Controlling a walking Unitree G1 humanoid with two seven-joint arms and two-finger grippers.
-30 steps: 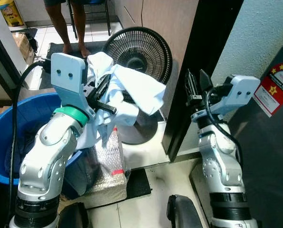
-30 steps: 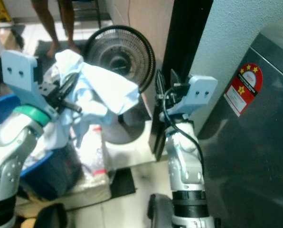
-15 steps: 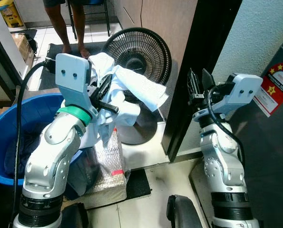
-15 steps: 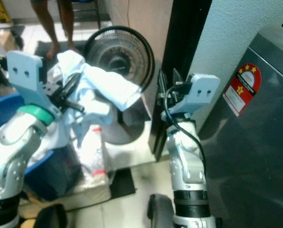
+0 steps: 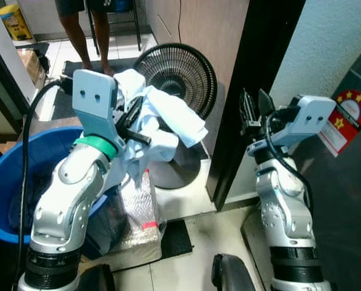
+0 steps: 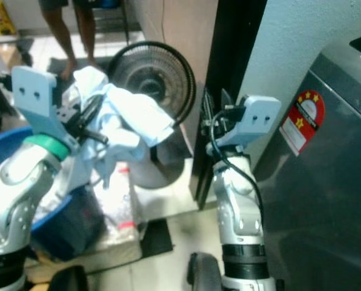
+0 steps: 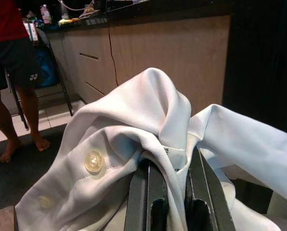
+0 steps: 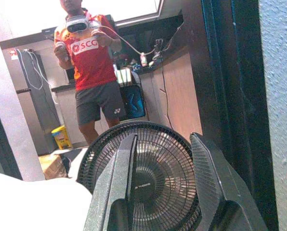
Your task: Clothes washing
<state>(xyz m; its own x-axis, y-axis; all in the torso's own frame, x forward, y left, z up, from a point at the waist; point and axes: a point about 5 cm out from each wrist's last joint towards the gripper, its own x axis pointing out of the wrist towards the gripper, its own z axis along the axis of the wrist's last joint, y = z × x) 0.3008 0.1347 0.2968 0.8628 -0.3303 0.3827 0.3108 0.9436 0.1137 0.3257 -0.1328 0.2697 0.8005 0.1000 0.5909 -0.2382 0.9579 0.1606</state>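
My left gripper (image 5: 134, 126) is shut on a white buttoned shirt (image 5: 168, 118), held up above and to the right of a blue laundry tub (image 5: 5, 182). In the left wrist view the cloth (image 7: 148, 110) bunches over the black fingers (image 7: 141, 192) and drapes off both sides. My right gripper (image 5: 253, 106) is raised beside the black door frame, open, with nothing between its fingers (image 8: 122, 183). The grey washing machine (image 6: 326, 182) with a red sticker stands at the far right.
A black floor fan (image 5: 180, 66) stands right behind the shirt. A bubble-wrapped package (image 5: 138, 212) lies on the floor beside the tub. A person (image 8: 93, 62) stands farther back, legs (image 5: 83, 30) on a dark mat. Dark clothes lie inside the tub.
The hanging fold of the shirt has swung a little in my left gripper. The view has shifted slightly. The right arm holds its pose.
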